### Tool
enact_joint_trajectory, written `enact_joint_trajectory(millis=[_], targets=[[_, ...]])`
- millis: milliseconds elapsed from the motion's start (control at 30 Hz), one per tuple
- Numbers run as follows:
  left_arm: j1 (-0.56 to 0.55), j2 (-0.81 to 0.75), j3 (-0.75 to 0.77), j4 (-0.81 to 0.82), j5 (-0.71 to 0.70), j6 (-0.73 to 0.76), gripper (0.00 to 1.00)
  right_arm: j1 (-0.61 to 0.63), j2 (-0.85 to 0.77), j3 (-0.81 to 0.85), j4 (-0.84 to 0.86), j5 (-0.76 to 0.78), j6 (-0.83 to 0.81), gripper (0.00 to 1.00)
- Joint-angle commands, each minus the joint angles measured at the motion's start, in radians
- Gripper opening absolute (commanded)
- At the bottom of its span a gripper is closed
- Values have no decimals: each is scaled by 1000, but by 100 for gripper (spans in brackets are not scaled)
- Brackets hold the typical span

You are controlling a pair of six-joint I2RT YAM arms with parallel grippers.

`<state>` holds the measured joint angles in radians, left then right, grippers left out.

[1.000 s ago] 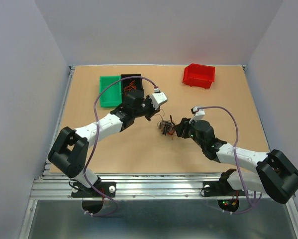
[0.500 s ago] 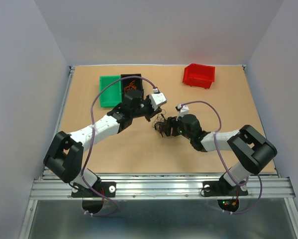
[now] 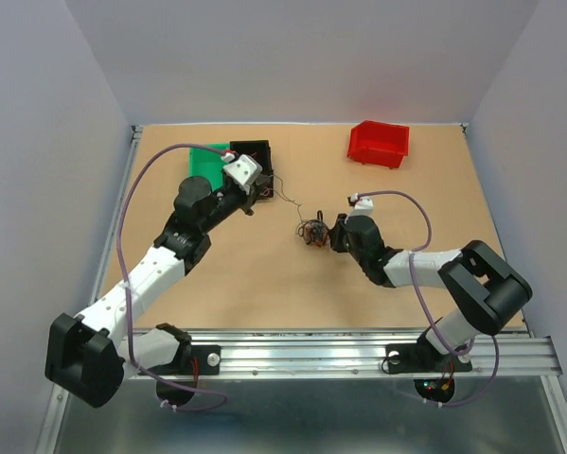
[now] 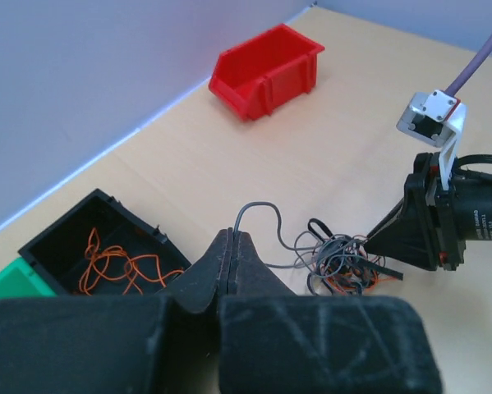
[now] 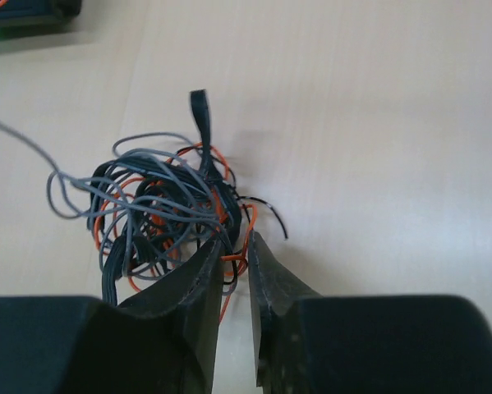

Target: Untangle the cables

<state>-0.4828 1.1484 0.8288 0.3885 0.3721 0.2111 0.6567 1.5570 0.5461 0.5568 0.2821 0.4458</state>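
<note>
The left gripper (image 4: 232,244) is clamped right down, pads pressed flat together, and a grey strand (image 4: 258,215) comes straight out of its tips. It arcs up, dips, and runs on into the cables (image 3: 311,232), a knotted bunch of grey, black and orange wire sitting on the table (image 3: 406,208) near its middle. From above, that strand is a thin line between the tangle and the left claw, which hangs just off the near right corner of the black bin (image 3: 255,151). Orange wires (image 4: 118,263) lie loose inside that bin, and the green bin (image 3: 204,163) sits tight against its left side. The red bin (image 3: 378,142) is well apart at the far right. Over to the right gripper (image 5: 235,242): it is nosed into the near right edge of the bunch, jaws drawn narrow with a slim slit between them. An orange strand crosses that slit, but whether it is pinched cannot be told. One black end (image 5: 200,115) stands out of the far side of the bunch.
</note>
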Motion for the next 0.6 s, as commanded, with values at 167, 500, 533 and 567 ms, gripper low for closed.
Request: enact_joint_trajectory(millis=[167, 500, 533, 567], targets=[[-7, -119, -85, 147, -13, -46, 0, 8, -110, 6, -54, 88, 37, 33], [16, -182, -106, 179, -207, -95, 0, 8, -135, -17, -25, 51, 1, 49], [16, -181, -106, 178, -129, -85, 0, 9, -137, -23, 23, -11, -18, 51], [16, -173, -105, 176, -89, -81, 0, 9, -141, -31, 46, -42, -54, 57]])
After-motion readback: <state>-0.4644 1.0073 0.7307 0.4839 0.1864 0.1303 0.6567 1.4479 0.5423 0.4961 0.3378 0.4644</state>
